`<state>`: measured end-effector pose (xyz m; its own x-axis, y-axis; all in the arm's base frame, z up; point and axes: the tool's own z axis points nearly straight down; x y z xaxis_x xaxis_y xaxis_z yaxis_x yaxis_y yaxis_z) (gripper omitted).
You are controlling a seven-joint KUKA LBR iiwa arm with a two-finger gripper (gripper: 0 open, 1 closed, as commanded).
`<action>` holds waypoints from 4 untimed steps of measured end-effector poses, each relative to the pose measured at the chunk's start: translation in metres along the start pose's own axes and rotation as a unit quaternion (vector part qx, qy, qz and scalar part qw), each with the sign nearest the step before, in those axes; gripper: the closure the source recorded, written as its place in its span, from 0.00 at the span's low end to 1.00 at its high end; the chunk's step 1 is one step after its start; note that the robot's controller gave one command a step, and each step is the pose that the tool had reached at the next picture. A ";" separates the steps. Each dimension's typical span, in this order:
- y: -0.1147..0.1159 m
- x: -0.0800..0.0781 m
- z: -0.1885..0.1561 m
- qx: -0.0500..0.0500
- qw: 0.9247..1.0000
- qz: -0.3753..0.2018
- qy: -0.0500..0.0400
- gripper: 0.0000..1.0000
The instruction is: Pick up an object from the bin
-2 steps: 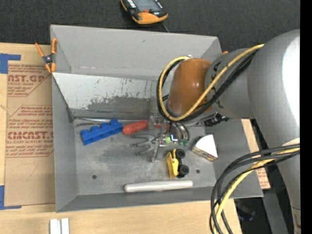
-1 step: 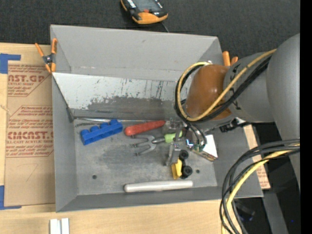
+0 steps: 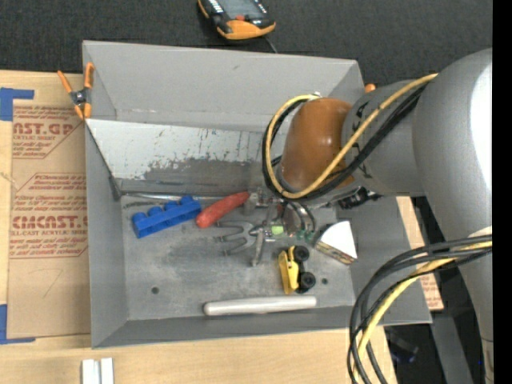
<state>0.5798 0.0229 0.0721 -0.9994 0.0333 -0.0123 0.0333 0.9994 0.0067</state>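
A pale wooden counter [image 3: 208, 366] carries a grey metal bin [image 3: 216, 82] with sloping walls, seen from above. Near the middle of the bin floor lies a red-handled tool [image 3: 222, 209], slim and rounded like a screwdriver grip. Its long axis runs on a slant, with the lower end towards the left and the upper end towards the right, where it passes under the robot's wrist.

Just left of the red-handled tool, close to its lower end, lies a blue plastic block with a toothed edge [image 3: 164, 216]. Below and to the right of the tool sits a small yellow and black plastic piece [image 3: 290, 269]. Further below, along the front wall, a plain silver metal rod [image 3: 260, 305] lies crosswise. Well to the right of the tool rests a white triangular piece [image 3: 340, 238].

The arm reaches in from the right, its wrist under a rounded orange-brown cover [image 3: 312, 146] looped with yellow and black cables. The gripper [image 3: 244, 242] hangs just below the right half of the red-handled tool. Its thin metal fingers look spread apart, with nothing between them.

The red-handled tool seems the nearest candidate. It lies just beyond the fingers, towards the back wall, so the pick likely needs a small shift that way, then closing across the handle's narrow width, not along its slant
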 end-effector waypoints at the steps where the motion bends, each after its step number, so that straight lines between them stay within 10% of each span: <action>1: 0.031 0.000 0.002 0.003 0.999 -0.052 0.000 0.00; 2: 0.004 -0.001 -0.001 0.000 1.000 -0.005 -0.002 1.00; 4: 0.004 0.000 -0.011 0.000 1.000 -0.006 0.000 1.00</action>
